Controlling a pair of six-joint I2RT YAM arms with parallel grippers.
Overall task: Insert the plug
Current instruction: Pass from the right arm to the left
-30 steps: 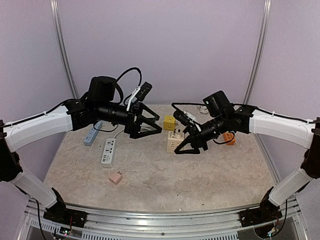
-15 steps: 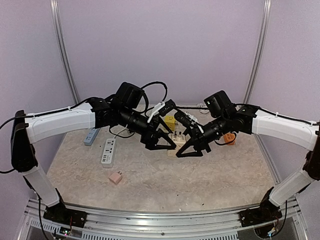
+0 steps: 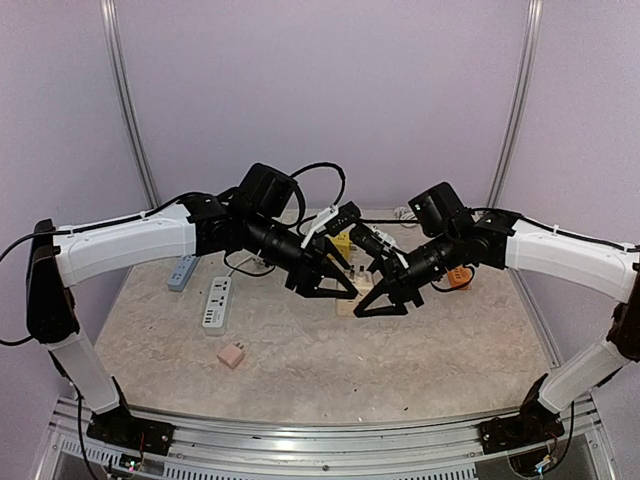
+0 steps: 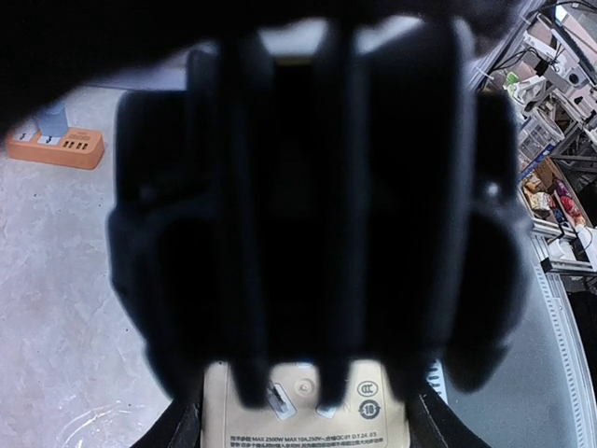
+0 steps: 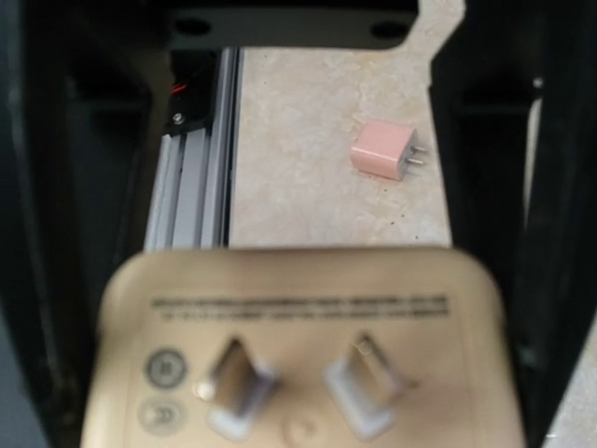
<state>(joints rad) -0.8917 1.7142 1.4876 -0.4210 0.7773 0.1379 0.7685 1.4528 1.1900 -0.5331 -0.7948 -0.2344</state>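
Since the cream, rounded-corner plastic plug adapter (image 5: 298, 308) looks light, rigid and smooth, with two angled metal prongs (image 5: 238, 383) that could bend, its flat sides suit gripping best. The right fingers (image 5: 550, 233) clasp it there. The left fingers (image 3: 330, 290), just beside, grip it too.

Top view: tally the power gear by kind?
Power strips: 3 (blue, white, orange)
Yellow cube: 1
Beige adapter: 1
Pink plug: 1
Small white item at rear, kind unclear: 1
Total: 7
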